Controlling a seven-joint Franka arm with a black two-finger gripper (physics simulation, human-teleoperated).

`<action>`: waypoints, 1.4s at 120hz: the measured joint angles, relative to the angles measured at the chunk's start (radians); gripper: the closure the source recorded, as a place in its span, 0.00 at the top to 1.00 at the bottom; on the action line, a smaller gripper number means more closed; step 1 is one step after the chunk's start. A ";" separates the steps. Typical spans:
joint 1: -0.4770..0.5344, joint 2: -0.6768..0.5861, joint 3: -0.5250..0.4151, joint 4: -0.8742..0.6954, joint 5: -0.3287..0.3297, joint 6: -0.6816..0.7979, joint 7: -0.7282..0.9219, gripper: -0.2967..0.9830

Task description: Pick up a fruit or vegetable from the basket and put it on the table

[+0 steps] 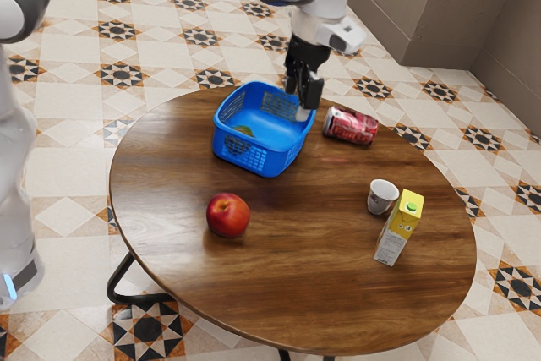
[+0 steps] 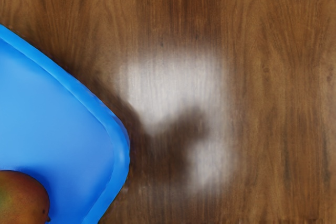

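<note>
the gripper hangs by the basket's corner at the exterior view's right; whether it is released or clenched, i cannot tell. one mango-like fruit lies inside the basket. a red fruit sits on the table, nearer than the basket, and may already meet the request, though its source can't be judged from this.

if the mango-like fruit is wanted, going straight down from here could catch the basket's rim and tip or drag it, since the hand is off to one side of that fruit. swinging out to the right while low could nudge the soda can, just beside the basket. the red fruit's round form could let it roll if brushed.

the basket looks like smooth blue plastic, with rounded corners and perforated walls. the mango-like fruit is oval, green going to reddish brown; the red one is rounder, blushed with yellow. the table is round, brown, streaky wood with a glossy glare. the can lies on its side, a smooth cylinder; right and nearer stand a small pale cup and a boxy yellow-topped carton.
</note>
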 joint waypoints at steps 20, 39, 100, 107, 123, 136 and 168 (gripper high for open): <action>-0.066 -0.006 0.017 -0.005 0.043 -0.001 -0.003 0.77; -0.007 -0.011 0.022 -0.027 0.064 0.002 -0.010 0.77; 0.420 0.107 0.020 -0.112 -0.052 0.051 -0.017 0.77; 0.448 0.105 0.020 -0.116 -0.057 0.058 -0.018 0.77; 0.503 0.096 0.018 -0.114 -0.063 0.073 -0.020 0.77; 0.543 0.083 0.016 -0.108 -0.064 0.081 -0.027 0.77; 0.383 0.070 0.008 -0.099 -0.065 0.089 -0.046 0.77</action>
